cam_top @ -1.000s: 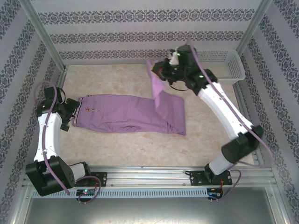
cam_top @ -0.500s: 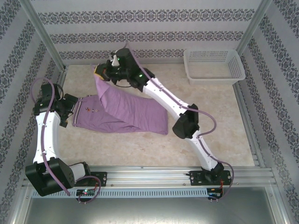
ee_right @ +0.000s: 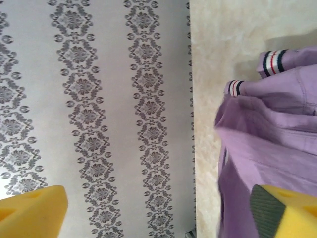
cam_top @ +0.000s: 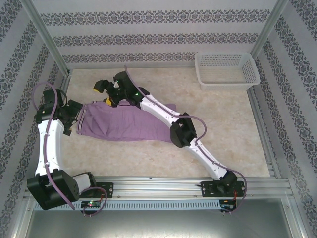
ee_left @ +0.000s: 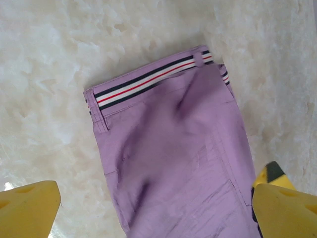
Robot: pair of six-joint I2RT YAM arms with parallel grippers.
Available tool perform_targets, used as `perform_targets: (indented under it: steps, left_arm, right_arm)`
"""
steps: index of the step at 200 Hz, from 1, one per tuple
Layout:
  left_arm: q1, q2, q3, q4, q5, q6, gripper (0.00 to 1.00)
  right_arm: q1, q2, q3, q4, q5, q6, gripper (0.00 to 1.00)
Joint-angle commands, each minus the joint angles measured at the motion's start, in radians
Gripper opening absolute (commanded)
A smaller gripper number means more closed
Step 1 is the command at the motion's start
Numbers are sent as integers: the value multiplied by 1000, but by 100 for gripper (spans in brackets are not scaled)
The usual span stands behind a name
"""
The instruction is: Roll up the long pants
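Observation:
The lilac long pants lie flat on the table, folded in half, with the leg ends laid back over the waist end on the left. Their striped waistband points away from the left wrist camera. My left gripper is at the waist edge and stands open; its yellow fingers straddle the fabric without closing on it. My right gripper has reached across to the back left, just beyond the folded corner. It is open and holds nothing, with the pants beside its right finger.
A white mesh basket stands at the back right corner. The patterned wall is close in front of the right gripper. The right arm stretches diagonally over the pants' right end. Bare table lies to the right and front.
The right gripper carried the leg ends from the back right over to the left, laid them on the waist end, and let go. The left arm barely moved.

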Motion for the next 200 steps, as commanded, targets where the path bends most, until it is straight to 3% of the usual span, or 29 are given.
perform_targets:
  steps: [1,27,37,42,44,56,59,62,96,125,163,200]
  left_arm:
    - [7,-33,33,-49,-7,24,100]
    - [5,-59,28,-38,28,16,99]
    - [5,-71,14,-17,59,12,65]
    - [5,-76,3,-4,80,8,54]
    - [4,-79,-1,2,87,5,48]
    - [0,-89,-30,36,143,-16,12]
    - [-4,-90,-37,44,155,-22,5]
    - [-7,-92,-45,51,162,-30,0]
    - [-109,-74,-135,165,171,-127,0]
    - [-274,9,-140,260,110,-199,0]
    - [-495,246,-8,243,-1,-226,0]
    - [-544,407,55,242,-39,-242,0]
  right_arm:
    - [-14,-24,44,-33,-15,-58,98]
    - [-45,-127,-23,-174,-23,-241,95]
    - [-63,-180,-55,-258,-21,-335,89]
    - [-71,-208,-72,-305,-16,-391,79]
    - [-75,-221,-78,-325,-15,-415,71]
    - [-100,-293,-137,-441,17,-534,7]
    - [-106,-317,-169,-461,28,-558,0]
    - [-114,-340,-197,-477,38,-580,0]
    - [-191,-592,-619,-516,127,-721,0]
    - [-247,-683,-880,-509,132,-783,0]
    - [-256,-665,-1023,-501,112,-820,0]
    - [-258,-612,-1045,-504,123,-848,0]
